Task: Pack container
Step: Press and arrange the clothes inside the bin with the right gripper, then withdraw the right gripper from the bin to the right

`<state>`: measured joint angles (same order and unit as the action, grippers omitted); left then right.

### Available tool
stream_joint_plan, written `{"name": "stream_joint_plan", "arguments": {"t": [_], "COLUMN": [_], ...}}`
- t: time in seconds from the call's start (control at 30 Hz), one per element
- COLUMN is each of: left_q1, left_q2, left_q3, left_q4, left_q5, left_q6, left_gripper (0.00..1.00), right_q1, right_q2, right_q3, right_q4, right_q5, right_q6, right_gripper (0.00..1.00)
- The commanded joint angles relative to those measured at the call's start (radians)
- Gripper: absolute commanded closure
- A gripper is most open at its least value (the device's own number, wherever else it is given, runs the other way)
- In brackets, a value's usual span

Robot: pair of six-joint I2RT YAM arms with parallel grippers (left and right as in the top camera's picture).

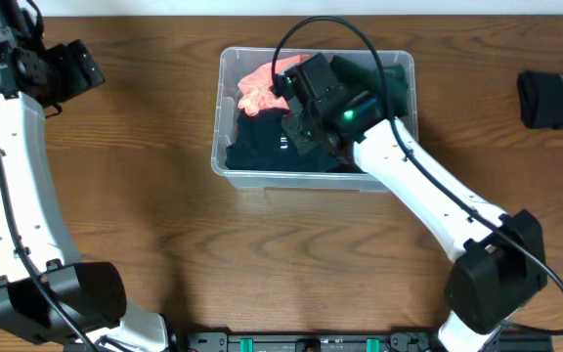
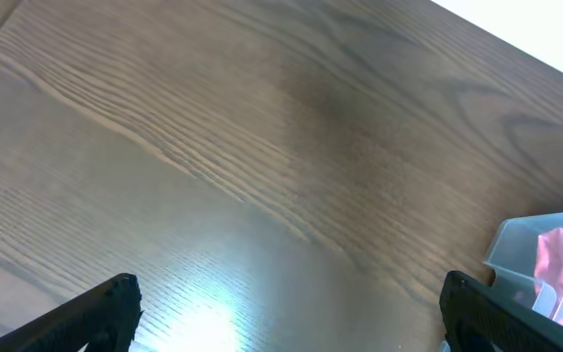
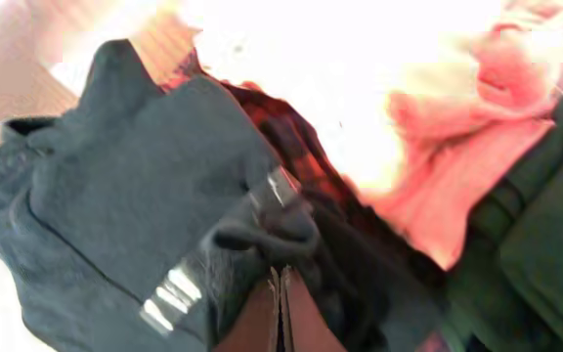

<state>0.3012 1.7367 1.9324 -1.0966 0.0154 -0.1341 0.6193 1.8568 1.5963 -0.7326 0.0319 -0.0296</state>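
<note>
the packing step was in hand: the right gripper (image 3: 281,284) was down inside the clear, round-cornered rectangular plastic container (image 1: 306,180), working on the clothes already in it. its jaws were clenched together with a bunched fold of the dark slate-blue fabric garment (image 3: 135,186) at their tips, so it looked to be nipping that cloth, either tucking it down or settling it. beside it lay a salmon-pink crumpled garment (image 1: 258,90) at the far left corner and a dark green folded garment (image 1: 391,83) at the far right end.

the left gripper (image 2: 286,318) hung released, fingers wide apart, over bare brown wood-grain table (image 1: 164,215), well apart from the container's left end.

the container sat at the far middle of the table, open mouth up, its long axis running left to right along the table's far edge.

by my reading, the next move called for letting go of the dark cloth once it lay flat, then lifting straight up so no fabric dragged over the rim. a black rolled fabric bundle (image 1: 555,100) waited on the table near the far right, probably the next piece to fetch.
</note>
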Motion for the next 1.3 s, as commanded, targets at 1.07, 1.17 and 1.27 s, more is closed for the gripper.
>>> {"name": "stream_joint_plan", "arguments": {"t": [1.07, 1.17, 1.27], "left_q1": [0.003, 0.003, 0.003], "left_q2": [0.001, 0.001, 0.001], "left_q3": [0.001, 0.001, 0.001], "left_q4": [-0.002, -0.002, -0.002], "left_q5": [-0.009, -0.009, -0.009], "left_q6": [0.002, 0.002, 0.002], "left_gripper": [0.02, 0.02, 0.02], "right_q1": [0.01, -0.014, -0.049], "right_q2": [0.242, 0.168, 0.1], "right_q3": [0.13, 0.217, 0.299], "right_q4": [-0.095, -0.173, -0.232], "right_q5": [-0.039, -0.018, -0.001], "right_q6": [-0.009, -0.01, -0.011], "right_gripper": [0.99, 0.96, 0.62]}}
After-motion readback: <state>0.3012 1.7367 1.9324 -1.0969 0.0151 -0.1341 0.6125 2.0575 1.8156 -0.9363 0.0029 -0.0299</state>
